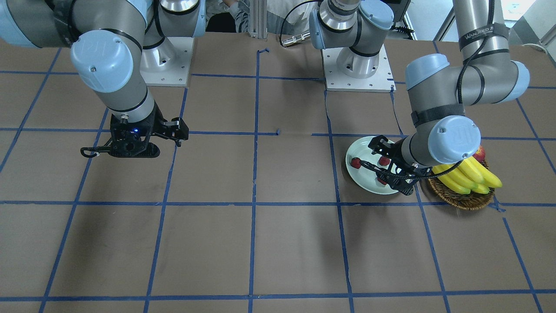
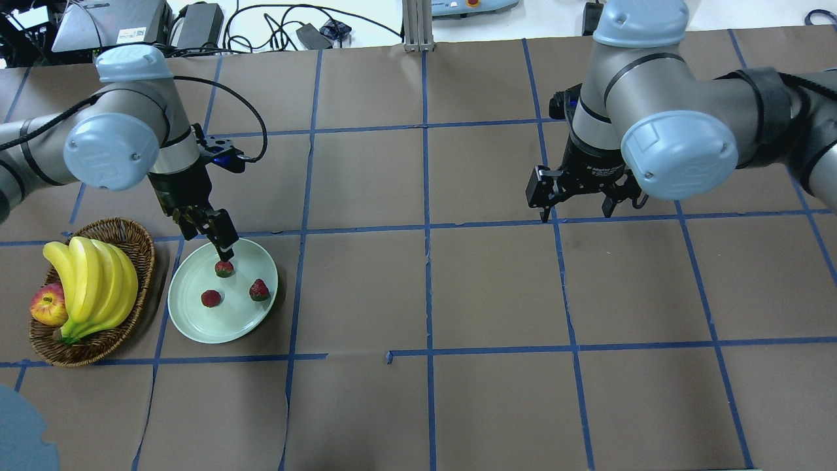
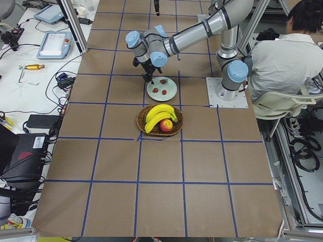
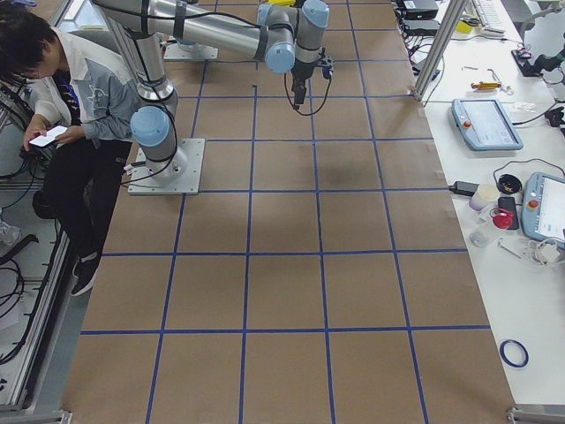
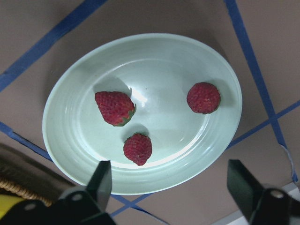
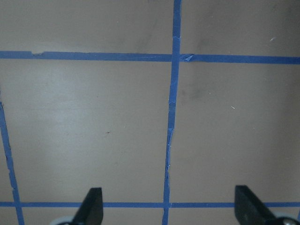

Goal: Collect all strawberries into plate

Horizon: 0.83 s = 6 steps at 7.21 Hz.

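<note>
Three strawberries lie on the pale mint-green plate (image 2: pixel 196 320): one at its far side (image 2: pixel 224 269), one in the middle (image 2: pixel 210 298), one at its right (image 2: pixel 259 290). The left wrist view shows all three (image 5: pixel 115 108) (image 5: pixel 138 148) (image 5: pixel 203 98) on the plate (image 5: pixel 65 140). My left gripper (image 2: pixel 212 239) is open and empty, high above the plate's far edge, its fingertips well above the berries. My right gripper (image 2: pixel 575 214) is open and empty, over bare table at the right, far from the plate.
A brown wicker basket (image 2: pixel 134 239) with a bunch of bananas (image 2: pixel 91 281) and a red-yellow apple (image 2: pixel 49 304) stands right beside the plate, on its left. Brown paper with blue tape lines (image 2: pixel 425 229) covers the table. An operator sits behind the robot bases.
</note>
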{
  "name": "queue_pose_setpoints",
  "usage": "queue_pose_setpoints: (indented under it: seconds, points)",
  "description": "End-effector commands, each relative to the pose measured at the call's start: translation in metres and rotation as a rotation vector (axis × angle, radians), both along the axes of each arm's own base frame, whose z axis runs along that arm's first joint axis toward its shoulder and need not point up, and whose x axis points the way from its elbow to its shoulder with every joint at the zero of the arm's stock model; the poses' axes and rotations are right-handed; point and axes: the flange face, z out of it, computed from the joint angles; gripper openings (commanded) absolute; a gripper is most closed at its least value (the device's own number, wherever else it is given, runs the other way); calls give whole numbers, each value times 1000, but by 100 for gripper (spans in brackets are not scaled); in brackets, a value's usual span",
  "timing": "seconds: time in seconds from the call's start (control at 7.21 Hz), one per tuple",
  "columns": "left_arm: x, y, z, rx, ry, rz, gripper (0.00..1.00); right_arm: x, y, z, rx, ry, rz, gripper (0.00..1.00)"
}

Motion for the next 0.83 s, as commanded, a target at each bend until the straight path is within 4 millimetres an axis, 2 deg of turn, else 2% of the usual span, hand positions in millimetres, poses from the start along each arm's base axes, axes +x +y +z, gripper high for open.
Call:
queue_pose_setpoints:
  seconds: [0.0,0.14,0.28,0.42,0.55,0.69]
  points:
    - [-5,-14,52,-126,-51,77,100,0,-2,4,-11,0,-3,100]
    - [-8,-15,73,-208,-108,262,100,0,-3,9,-20,2,-1,100]
    - [-19,-10,94,-265,-144,453,100,-4,-5,23,-44,30,1,100]
    - [-40,-2,119,-325,-162,552,100,-6,-8,51,-50,56,2,100]
    - [-66,8,142,-362,-158,546,100,-8,-11,90,-28,72,3,100]
    - [-72,17,166,-342,-156,538,100,-7,-9,136,4,74,2,100]
